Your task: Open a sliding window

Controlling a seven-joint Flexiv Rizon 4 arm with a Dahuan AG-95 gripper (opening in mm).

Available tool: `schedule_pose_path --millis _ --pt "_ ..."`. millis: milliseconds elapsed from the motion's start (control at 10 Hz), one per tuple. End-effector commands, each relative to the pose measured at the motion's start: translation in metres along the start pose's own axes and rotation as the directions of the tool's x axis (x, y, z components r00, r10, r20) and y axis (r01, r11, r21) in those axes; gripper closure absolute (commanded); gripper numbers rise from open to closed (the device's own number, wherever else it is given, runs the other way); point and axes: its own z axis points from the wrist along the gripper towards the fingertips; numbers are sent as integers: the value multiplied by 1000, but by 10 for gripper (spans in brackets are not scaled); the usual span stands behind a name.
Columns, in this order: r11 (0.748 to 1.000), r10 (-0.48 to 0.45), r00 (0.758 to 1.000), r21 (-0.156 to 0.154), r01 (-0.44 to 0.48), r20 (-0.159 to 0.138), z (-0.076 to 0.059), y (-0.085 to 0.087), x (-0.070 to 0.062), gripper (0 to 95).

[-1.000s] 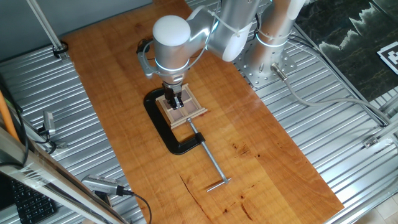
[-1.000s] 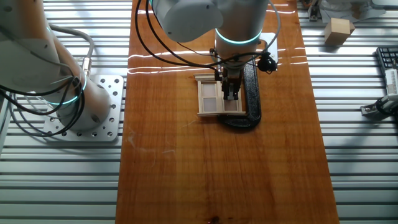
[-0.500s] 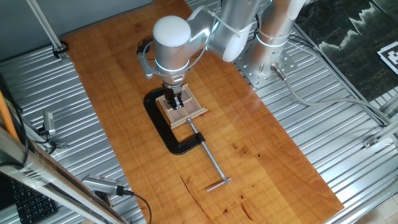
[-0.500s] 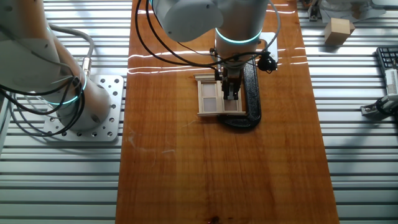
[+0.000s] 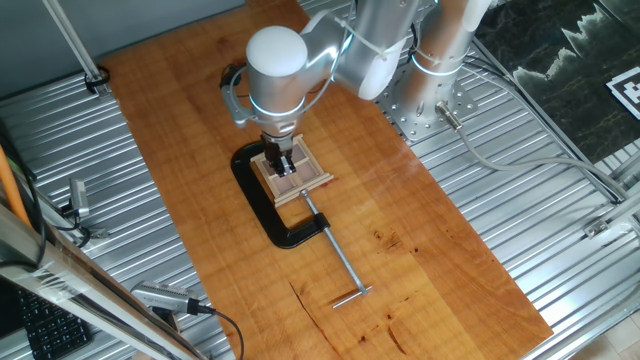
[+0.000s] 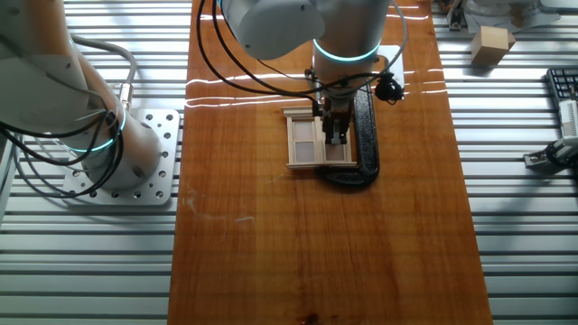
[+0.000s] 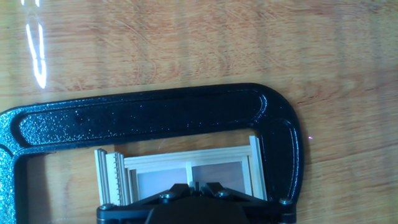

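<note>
The sliding window [image 5: 303, 182], a small light-wood frame with brownish panes, lies flat on the wooden board inside the bow of a black C-clamp [image 5: 262, 208]. My gripper [image 5: 287, 164] points straight down onto it, fingertips resting on the panes near the middle bar. From the other fixed view the gripper [image 6: 336, 139] stands over the right half of the window [image 6: 303, 144]. In the hand view the two fingers [image 7: 180, 188] meet at the gripper [image 7: 196, 185] tip, shut, just at the window's [image 7: 186, 160] centre bar. The pane under the fingers is hidden.
The C-clamp [image 7: 155, 115] holds the window; its long metal screw [image 5: 336, 252] runs toward the near board edge. Ribbed metal tabletop [image 5: 560, 240] surrounds the board. A wooden block [image 6: 492, 42] and the arm's base plate [image 6: 144, 185] lie off the board.
</note>
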Motion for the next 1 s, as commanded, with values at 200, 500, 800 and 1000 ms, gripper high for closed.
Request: schedule_pose_path --millis 200,500,800,1000 --pt "1000 -2 1000 -8 2 -12 -3 -1 0 950" --pt "1000 -2 1000 -7 2 -12 -3 -1 0 950" --pt "1000 -8 1000 -6 8 -12 -3 -1 0 950" --pt "1000 -15 1000 -5 15 -13 -3 -2 1 950"
